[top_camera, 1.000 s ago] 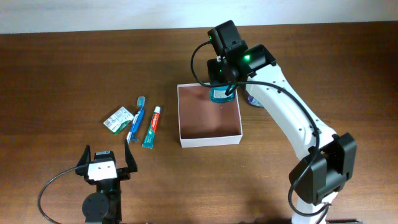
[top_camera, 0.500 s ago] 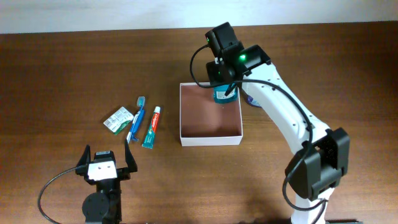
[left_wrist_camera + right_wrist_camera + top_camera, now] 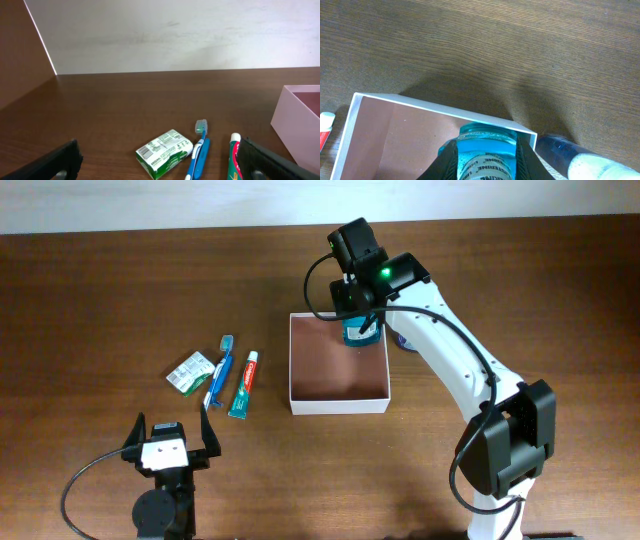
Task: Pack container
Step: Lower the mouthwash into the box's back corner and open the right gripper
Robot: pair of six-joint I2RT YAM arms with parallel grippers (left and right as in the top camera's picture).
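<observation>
Container (image 3: 338, 407): one shallow square box with white walls and a reddish-brown floor, right of centre on the tabletop (image 3: 100, 290).
Bottles: two. A blue bottle (image 3: 356, 333) is at the container's far right corner. A dark bottle (image 3: 572, 156) lies just outside the right wall.
Other toiletries: one toothbrush (image 3: 219, 372), one slim blue item beside it, one toothpaste tube (image 3: 243, 384) and one green packet (image 3: 190, 372), close together left of the container and apart from it.
Right fingers (image 3: 448, 160): closed on the blue bottle, one pressing each side.
Left fingers (image 3: 270, 162): spread wide, holding nothing, near the tabletop's front edge.
Open room: most of the container floor shows bare, and brown tabletop lies between the left fingers and the toiletries.
</observation>
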